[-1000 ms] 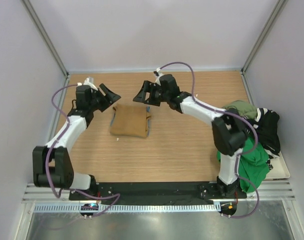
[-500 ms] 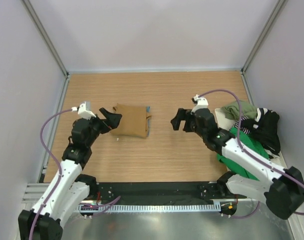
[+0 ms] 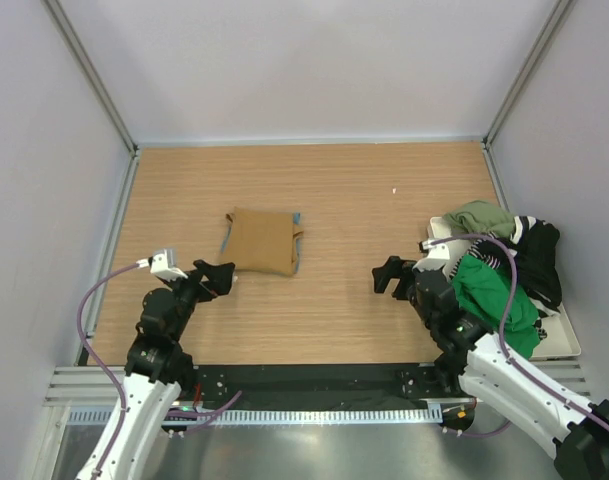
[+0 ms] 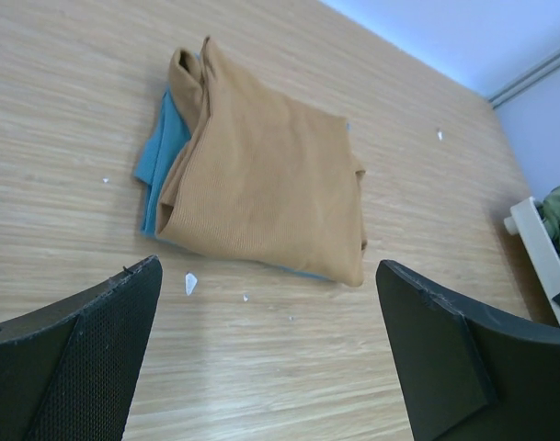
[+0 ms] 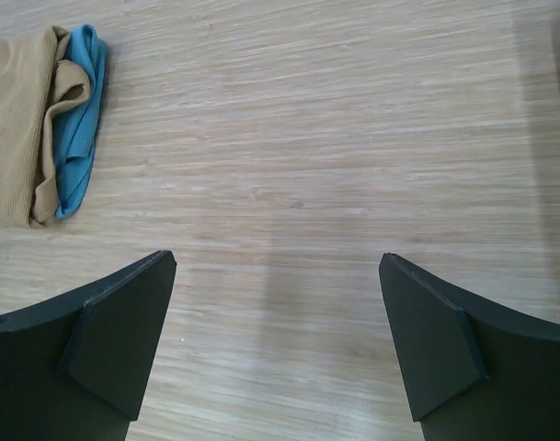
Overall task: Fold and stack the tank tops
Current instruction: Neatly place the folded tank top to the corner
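While the left gripper [image 3: 216, 275] hovers well in from the front edge with its jaws spread wide and nothing between them, the folded tan tank top [image 3: 261, 241] lies just beyond it on the table [image 3: 364, 180]. It rests on the teal tank top [image 4: 165, 161], of which only strips show along two sides. That pair reads as a finished stack of two, so the step in hand looks like the pause between garments (neither arm touches cloth).

Further right, the right gripper [image 3: 389, 277] is likewise wide open and empty over bare wood, just beside the heap at the right edge. There a green top [image 3: 484, 290], an olive top [image 3: 481, 215] and a black top [image 3: 539, 255] are bundled in a white tray [image 3: 569, 345]. The next move probably calls for lifting one top free of that tangle and spreading it flat on the open wood.

How many garments the heap holds is hard to tell. They overlap, the right arm covers part of the green top, and the wrist views show next to nothing of it.
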